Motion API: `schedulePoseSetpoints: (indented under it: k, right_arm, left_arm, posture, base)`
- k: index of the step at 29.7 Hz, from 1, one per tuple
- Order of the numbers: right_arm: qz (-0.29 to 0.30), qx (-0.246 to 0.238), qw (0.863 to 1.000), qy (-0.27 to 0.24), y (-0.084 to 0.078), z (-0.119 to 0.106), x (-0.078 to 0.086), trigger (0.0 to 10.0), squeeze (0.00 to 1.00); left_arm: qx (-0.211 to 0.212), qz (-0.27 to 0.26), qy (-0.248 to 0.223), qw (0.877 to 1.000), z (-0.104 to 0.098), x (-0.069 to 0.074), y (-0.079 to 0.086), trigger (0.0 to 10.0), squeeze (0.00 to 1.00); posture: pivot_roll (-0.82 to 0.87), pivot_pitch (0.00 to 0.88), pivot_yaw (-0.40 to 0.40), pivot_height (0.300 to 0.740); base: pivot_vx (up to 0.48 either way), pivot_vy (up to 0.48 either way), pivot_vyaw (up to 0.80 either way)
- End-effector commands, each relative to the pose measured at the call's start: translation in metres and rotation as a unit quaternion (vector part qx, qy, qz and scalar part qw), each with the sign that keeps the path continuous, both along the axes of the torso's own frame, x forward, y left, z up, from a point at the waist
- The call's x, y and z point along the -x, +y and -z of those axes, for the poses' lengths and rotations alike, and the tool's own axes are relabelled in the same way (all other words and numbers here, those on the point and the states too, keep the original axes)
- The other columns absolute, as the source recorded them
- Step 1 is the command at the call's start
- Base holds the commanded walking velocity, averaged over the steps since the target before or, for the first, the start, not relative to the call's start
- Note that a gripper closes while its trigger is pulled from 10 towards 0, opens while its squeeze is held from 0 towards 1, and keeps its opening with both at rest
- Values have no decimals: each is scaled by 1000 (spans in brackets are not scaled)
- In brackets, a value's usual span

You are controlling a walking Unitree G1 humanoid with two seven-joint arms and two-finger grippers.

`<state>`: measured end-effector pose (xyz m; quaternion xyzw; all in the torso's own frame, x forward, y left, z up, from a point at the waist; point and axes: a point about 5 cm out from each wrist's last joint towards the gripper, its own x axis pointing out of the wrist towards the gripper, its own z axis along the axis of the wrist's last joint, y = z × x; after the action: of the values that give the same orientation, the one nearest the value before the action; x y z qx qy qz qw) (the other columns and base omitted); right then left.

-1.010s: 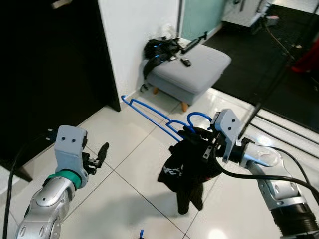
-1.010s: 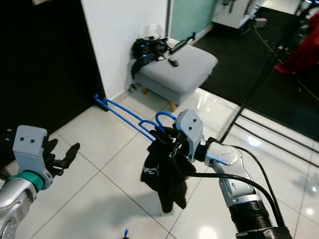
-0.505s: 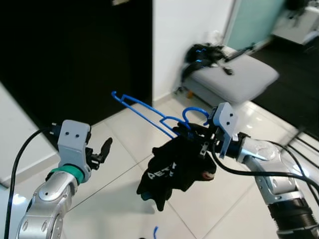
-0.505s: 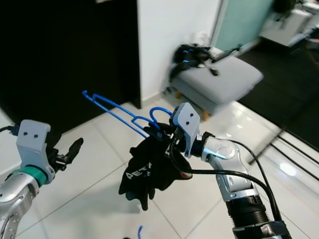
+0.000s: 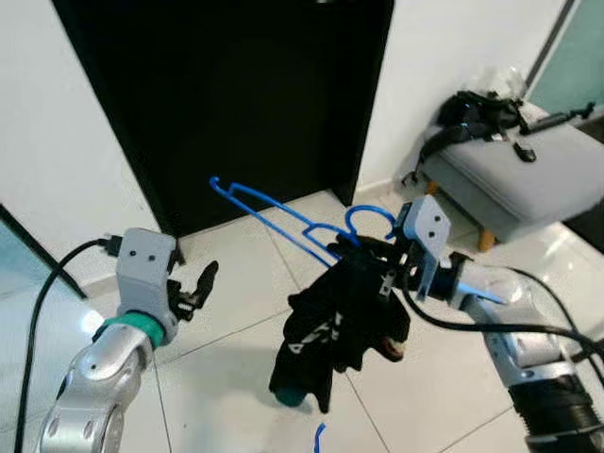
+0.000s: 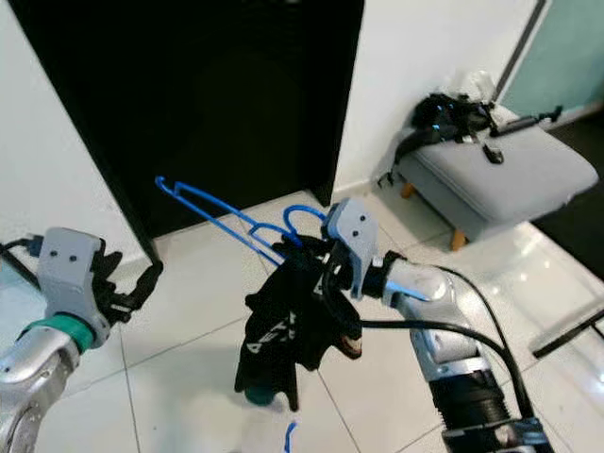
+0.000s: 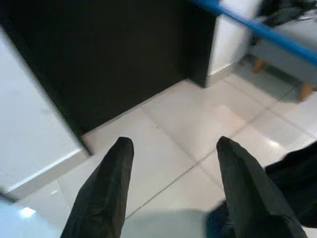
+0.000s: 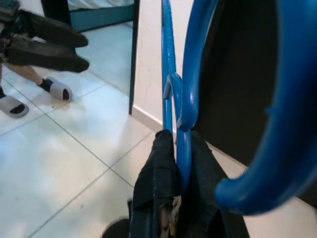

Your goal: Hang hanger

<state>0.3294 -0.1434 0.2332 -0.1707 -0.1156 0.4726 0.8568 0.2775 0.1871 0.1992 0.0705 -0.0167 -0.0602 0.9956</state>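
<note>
A room with a glossy white tiled floor [image 5: 226, 349] crossed by thin dark grout lines; soft reflections of light shine on the tiles. Straight ahead stands a tall, black, unlit opening or panel [image 5: 236, 94], with white wall [image 5: 57, 142] on the left of it and more white wall [image 5: 444, 47] on the right. Against that right-hand wall sits a grey upholstered footstool [image 5: 524, 179] on short wooden legs, with a heap of dark items [image 5: 472, 113] at its back left and a small dark object [image 5: 522, 151] on its cushion. At the far right edge is a pale green panel [image 5: 585, 47]. A small blue scrap [image 5: 319, 436] shows at the bottom of the view.
</note>
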Motion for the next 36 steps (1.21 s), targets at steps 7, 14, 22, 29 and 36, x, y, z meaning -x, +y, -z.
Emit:
schedulePoseSetpoints:
  k: [7, 14, 22, 29, 36]
  right_arm:
    - [-11, -33, 999, 10, 2, -3, 2, 10000, 0]
    - [-14, -37, 999, 12, 3, -2, 3, 10000, 0]
    - [-14, -41, 999, 12, 2, -2, 5, 10000, 0]
    - [-14, -44, 999, 12, 1, -4, 5, 10000, 0]
    - [-15, -45, 999, 12, 1, -4, 6, 10000, 0]
  left_arm:
    - [-2, -10, 4, 1000, 4, -2, 3, 10000, 0]
    - [-5, -10, 3, 1000, 4, -5, 2, 10000, 0]
    - [0, -2, 10, 1000, 6, -7, -2, 10000, 0]
    - [-8, -4, 6, 1000, 6, -8, -1, 10000, 0]
    - [-4, -4, 10, 1000, 6, -8, -1, 10000, 0]
  posture:
    - [-24, 149, 73, 740]
    - [-29, 147, 77, 740]
    - [-37, 142, 80, 740]
    - [-38, 141, 81, 740]
    - [-38, 142, 81, 740]
  base:
    - [0, -97, 380]
    - [69, -415, 0]
    - [0, -52, 0]
    - [0, -77, 0]
    - [0, -84, 0]
